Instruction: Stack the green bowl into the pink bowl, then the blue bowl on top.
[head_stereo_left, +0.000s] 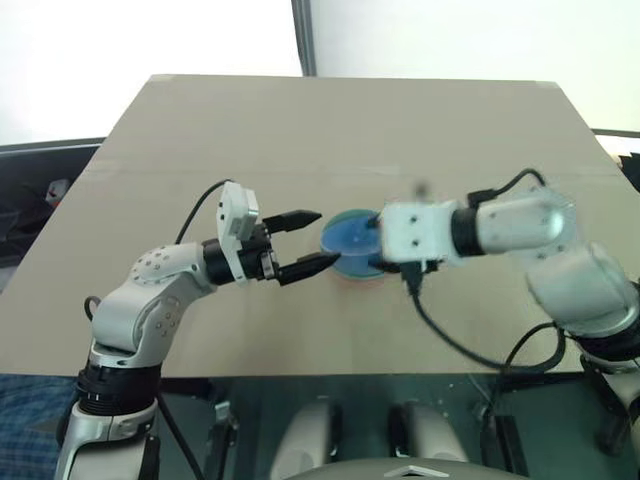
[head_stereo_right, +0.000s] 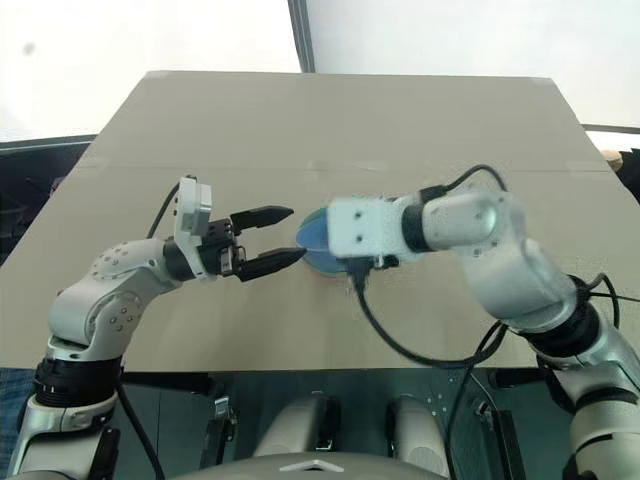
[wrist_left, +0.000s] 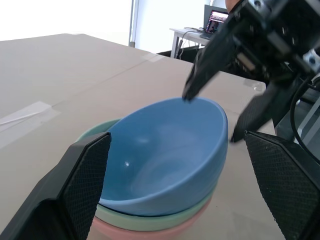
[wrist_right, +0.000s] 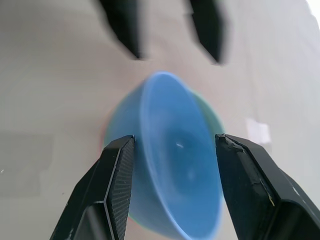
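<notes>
- All 3 bowls are nested mid-frame on the tabletop: blue bowl on top, green bowl under it w/ just its rim showing, pink bowl at the very bottom. Looks like the stack is basically done imo.
- Right claw is open, fingers either side of the blue bowl w/ daylight between pads and rim, so it's got hold of nothing. Bowl sits in the stack on its own.
- Left claw is spread wide, empty, parked just beside the stack on the left side of the frame, tips pointing at the bowls.
- What could go wrong: blue bowl looks a bit tilted in the left wrist view, maybe not fully seated. If a right finger clips the rim backing out, it could flip the bowl or drag all 3.
- Left claw tips are close too, any twitch toward center nudges the stack.
- Room-wise: lots of bare tabletop behind and to both sides, stack is well away from every edge. Near edge is the closest, still fine.
</notes>
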